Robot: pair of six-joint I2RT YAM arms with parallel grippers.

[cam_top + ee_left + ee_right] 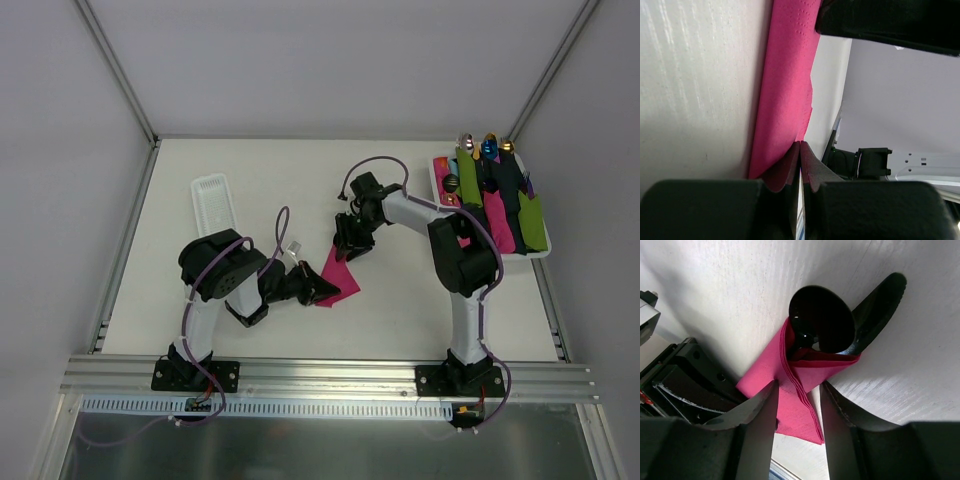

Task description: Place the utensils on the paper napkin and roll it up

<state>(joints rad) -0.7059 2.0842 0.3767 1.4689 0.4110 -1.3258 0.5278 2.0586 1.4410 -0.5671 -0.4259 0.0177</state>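
Right gripper (pixel 799 395) astride folded paper napkin (pixel 807 371)

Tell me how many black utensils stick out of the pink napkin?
2. A spoon sticks out at the top of the napkin; a knife pokes out just right of it, in the right wrist view. More may be hidden inside.

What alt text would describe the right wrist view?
A pink paper napkin lies partly wrapped around black utensils, a spoon bowl and a blade tip poking out, on a white table. The right end effector straddles the napkin's near end, its two dark fingers apart.
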